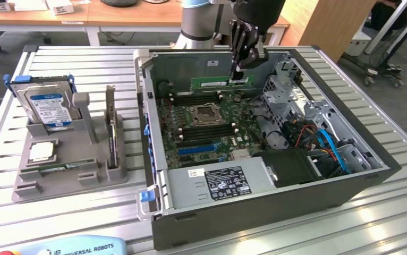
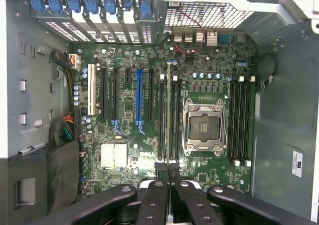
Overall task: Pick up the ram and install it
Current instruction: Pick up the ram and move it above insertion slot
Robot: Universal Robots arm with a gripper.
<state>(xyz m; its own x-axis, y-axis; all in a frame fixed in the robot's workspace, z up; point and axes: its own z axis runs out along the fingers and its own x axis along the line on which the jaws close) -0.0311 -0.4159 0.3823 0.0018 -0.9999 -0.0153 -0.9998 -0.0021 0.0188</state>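
We see the ram (image 1: 214, 82) as a long, narrow green board with a paler strip along its face, held level with its long edge down. In the wrist view it (image 2: 169, 110) shows edge-on as a thin greenish line.

Well to the exterior view's left of the CPU socket (image 1: 207, 114), outside the case, a grey holder (image 1: 69, 180) stands on the slatted table (image 1: 373, 223). In it, a silver hard drive (image 1: 48, 106) with a blue label stands upright. A square processor chip (image 1: 40, 151) lies flat in a recess, and a second green stick (image 1: 58, 169) lies in a slot near the front.

The open computer case (image 1: 260, 212) holds the green motherboard (image 1: 182, 143), with the socket near its middle and dark memory slots (image 1: 189, 101) on either side of it. Nearer the camera than the socket sits the power supply (image 1: 221, 183) with a black-and-white label. To the exterior view's right of the socket are a metal drive cage (image 1: 288, 90) and blue cables (image 1: 331, 146).

The gripper (image 1: 239, 74) is closed on the ram and pinches it between its middle and its end on the exterior view's right. Most of the stick reaches out to the exterior view's left. The ram hangs over the memory slots on the exterior view's near side of the socket, and appears raised above the board. In the wrist view the black fingers (image 2: 162, 171) of the gripper (image 2: 168, 172) clamp the stick short of its near end. Its edge runs over the slots (image 2: 174, 115) just beside the socket (image 2: 203, 127), on the side toward the blue expansion slot (image 2: 139, 100).
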